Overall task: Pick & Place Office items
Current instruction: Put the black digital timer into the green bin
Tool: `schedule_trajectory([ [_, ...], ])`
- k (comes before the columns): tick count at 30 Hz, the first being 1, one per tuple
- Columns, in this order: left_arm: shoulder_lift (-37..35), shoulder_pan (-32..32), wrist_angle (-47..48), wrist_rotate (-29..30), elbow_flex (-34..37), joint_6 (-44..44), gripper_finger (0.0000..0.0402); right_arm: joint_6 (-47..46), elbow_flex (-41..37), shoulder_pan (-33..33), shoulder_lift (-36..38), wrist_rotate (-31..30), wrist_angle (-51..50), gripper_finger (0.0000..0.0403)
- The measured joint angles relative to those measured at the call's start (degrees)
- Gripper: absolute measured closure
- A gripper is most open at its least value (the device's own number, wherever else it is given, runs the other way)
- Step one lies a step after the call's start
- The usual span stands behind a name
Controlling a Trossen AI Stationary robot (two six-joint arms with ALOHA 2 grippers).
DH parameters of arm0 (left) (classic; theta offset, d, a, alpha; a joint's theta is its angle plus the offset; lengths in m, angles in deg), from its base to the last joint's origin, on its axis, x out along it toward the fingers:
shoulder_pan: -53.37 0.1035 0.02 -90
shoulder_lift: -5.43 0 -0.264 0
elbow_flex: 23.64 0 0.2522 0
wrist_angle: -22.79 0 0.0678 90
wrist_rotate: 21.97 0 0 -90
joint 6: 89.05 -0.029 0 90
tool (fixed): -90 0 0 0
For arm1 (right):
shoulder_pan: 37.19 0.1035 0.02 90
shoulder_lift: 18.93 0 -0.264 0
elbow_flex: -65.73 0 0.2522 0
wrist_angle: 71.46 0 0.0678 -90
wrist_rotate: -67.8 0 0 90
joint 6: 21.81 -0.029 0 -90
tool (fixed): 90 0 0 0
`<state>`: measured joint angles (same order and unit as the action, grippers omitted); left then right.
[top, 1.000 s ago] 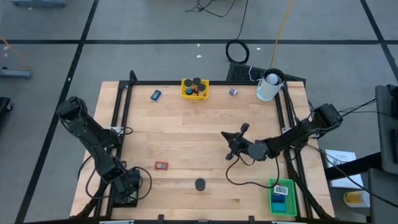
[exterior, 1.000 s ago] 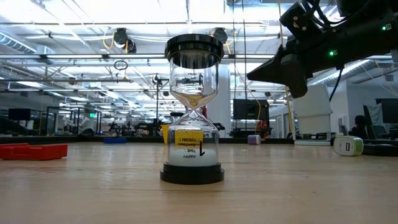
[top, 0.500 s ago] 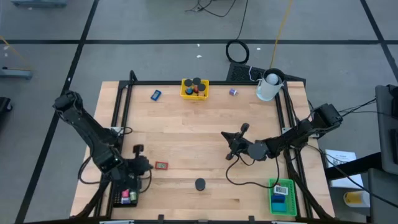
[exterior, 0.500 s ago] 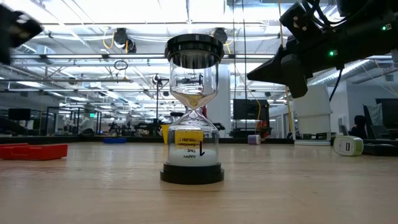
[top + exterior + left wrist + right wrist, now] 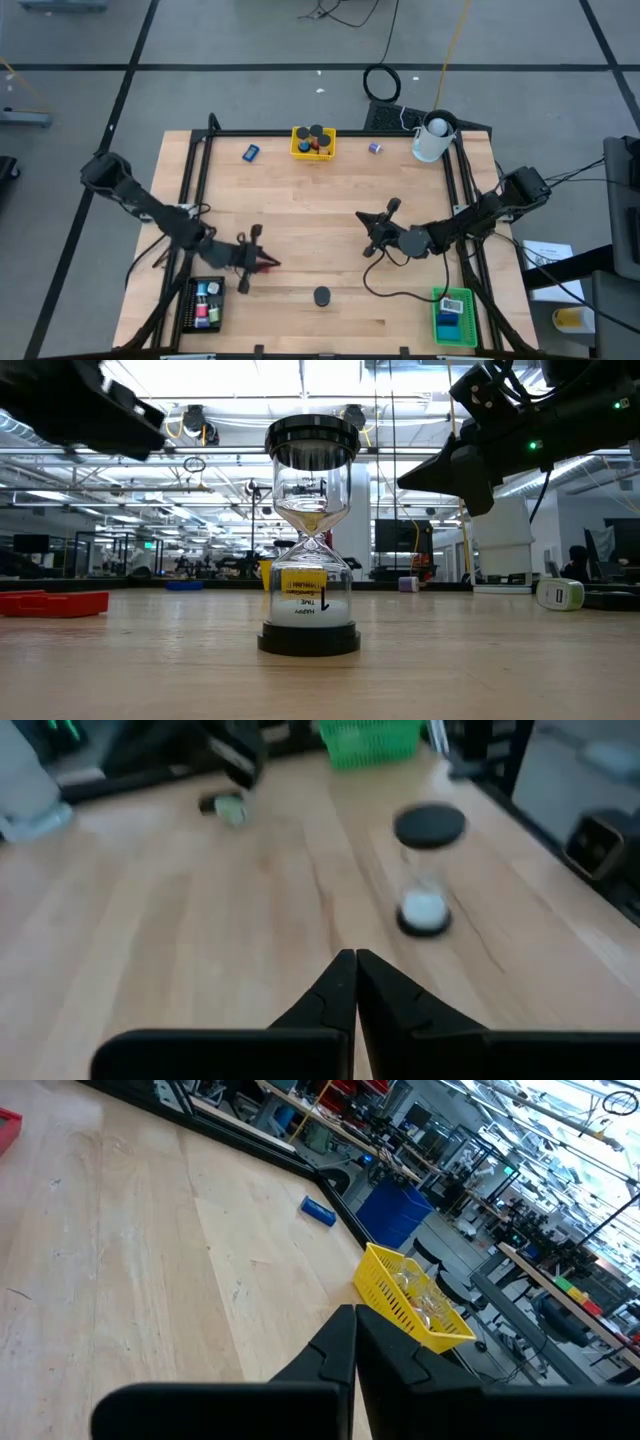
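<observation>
On the tabletop [image 5: 320, 220], near its front left: left tool [image 5: 252, 262] hovers right at the small red block [image 5: 264, 265], fingers pressed together, nothing between them. Black mesh tray [image 5: 187, 305] lies just beside and in front of it, already holding a few coloured pieces.

Right tool [image 5: 372, 238] waits over mid-tabletop, fingers also together, empty.

Other office items lie scattered:
- hourglass timer with black caps [image 5: 321, 296] stands upright at front centre, well apart from both tools; shows plainly in the low view [image 5: 312, 535].
- blue block [image 5: 250, 152] at the back left.
- small purple piece [image 5: 375, 147] at the back, between yellow tray [image 5: 297, 150] and white cup [image 5: 431, 139].
- green tray [image 5: 438, 327] at front right, with items in it.

Step in hand, as judged: setting down the black tray with the left tool, which is now lifting away.

To do it well:
- spread the fingers before leaving; closed, they could drag the tray along.
- go up straight, leaving the tray flat on the wood.
- lift clear before swinging away from the tray.
</observation>
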<state>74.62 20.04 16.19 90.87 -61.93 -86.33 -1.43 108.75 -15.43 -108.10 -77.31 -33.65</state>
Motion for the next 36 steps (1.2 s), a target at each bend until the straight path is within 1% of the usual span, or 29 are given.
schedule_trajectory([
  [2, 0.0, 2.8, -8.41, -0.8, 3.58, -2.54, 0.0381, -0.04, 0.0, 0.0, 0.0, 0.0, 0.0, 0.0402],
  [4, 0.0, 5.71, -14.8, -0.77, 6.28, -3.75, 0.0381, -0.2, 0.0, 0.0, 0.0, 0.0, 0.0, 0.0402],
  [7, 0.0, 10.13, -19.44, -0.77, 8.47, -3.89, 0.0381, -0.2, 0.0, 0.0, 0.0, 0.0, 0.02, 0.0401],
  [11, 0.0, 14.66, -19.78, -0.77, 8.63, -3.02, 0.0381, -0.37, 0.0, 0.0, 0.0, -0.02, 0.83, 0.0402],
  [14, 0.0, 16.84, -19.88, -0.79, 8.56, -4.46, 0.038, -3.38, 0.0, -0.23, 0.0, 0.0, 0.87, 0.04],
  [18, 0.0, 18.14, -21.16, -0.8, 8.56, -8.7, 0.038, -7.39, 0.0, -0.37, 0.0, -0.02, 0.69, 0.0399],
  [23, 0.13, 19.5, -26.36, -0.93, 8.54, -11.25, 0.038, -7.74, 0.0, -0.37, 0.0, -0.02, 0.42, 0.0399],
  [30, 2.72, 22.74, -28.12, -5.48, 8.49, -11.77, 0.038, -9.28, 0.0, -0.39, 0.0, -0.02, 0.44, 0.0399],
  [33, 4.4, 23.44, -28.98, -6.04, 8.54, -11.6, 0.038, -9.88, 0.0, -0.39, 0.0, -0.02, 0.44, 0.0402],
  [36, 6.05, 23.56, -32.57, -6.2, 8.95, -11.65, 0.038, -10.73, 0.0, -0.39, 0.0, -0.02, 0.46, 0.0402],
])
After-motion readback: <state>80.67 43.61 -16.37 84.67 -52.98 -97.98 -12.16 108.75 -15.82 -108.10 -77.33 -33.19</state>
